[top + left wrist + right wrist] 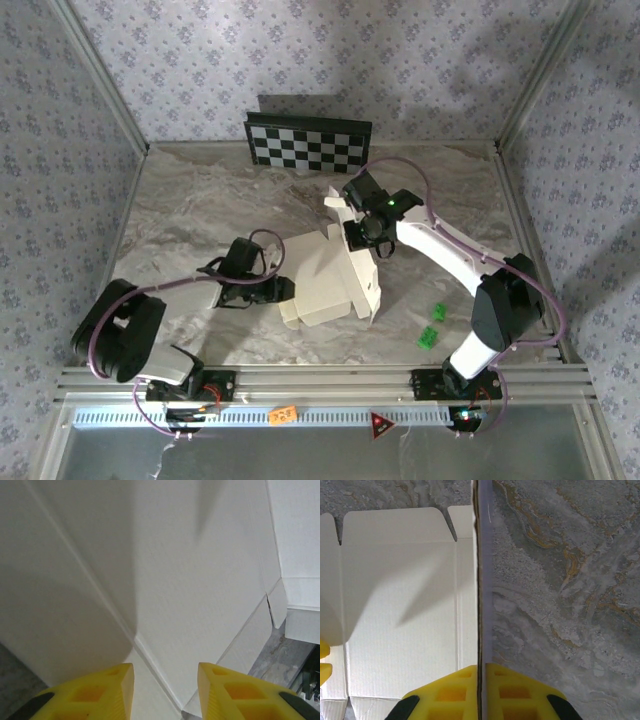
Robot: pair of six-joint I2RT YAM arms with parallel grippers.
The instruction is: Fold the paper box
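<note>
Box [325, 285] part-folded, flaps [395, 520] loose. Right gripper [481, 675] pinches upright panel [483, 580]; left gripper [166, 672] half-open, holding nothing. Most folds left.

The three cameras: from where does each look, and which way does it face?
Top external: above and behind the arm bases, looking down on the table, both arms and the paper box.
Left wrist: on the left arm, facing the box's white face; the left gripper, open, at the bottom.
Right wrist: on the right arm, looking along a box flap seen edge-on, pinched by the right gripper.
Shared: both wrist views show the box's cream-white face.
</note>
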